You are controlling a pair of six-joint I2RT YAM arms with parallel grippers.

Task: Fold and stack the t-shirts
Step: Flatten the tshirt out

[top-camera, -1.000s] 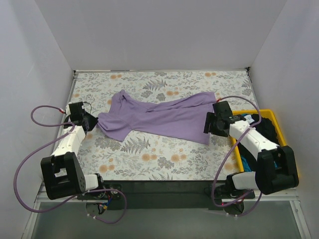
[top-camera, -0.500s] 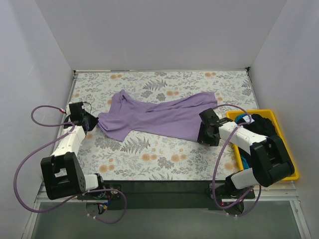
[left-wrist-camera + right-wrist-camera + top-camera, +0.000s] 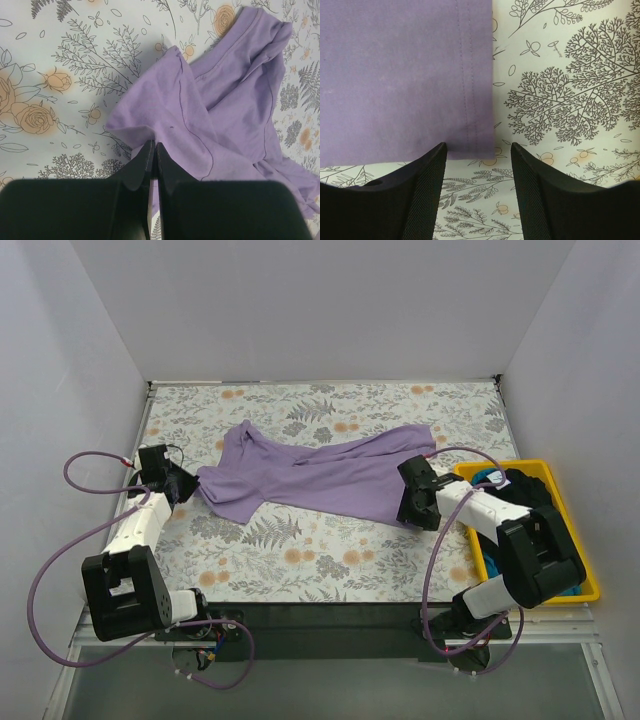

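From above: the lavender t-shirt (image 3: 320,475) lies rumpled across the middle of the floral tablecloth (image 3: 300,560). My left gripper (image 3: 190,485) is at its left edge and my right gripper (image 3: 408,502) at its near right corner. The blue and black shirts (image 3: 515,488) wait in the yellow tray (image 3: 590,585) at the table's right side.

Left wrist: the fingers (image 3: 145,160) are pressed together on a fold of the lavender fabric, pinching its edge just off the cloth.

Right wrist: the fingers (image 3: 427,190) stand moderately apart, straddling the hemmed bottom corner of the shirt. The fabric lies flat between them and nothing is gripped yet.

I judge this to be the spreading step for the first shirt, before any fold. The next move calls for the right jaws to come down around that hem corner and close on it. Both arms can then draw apart to pull the shirt flat.
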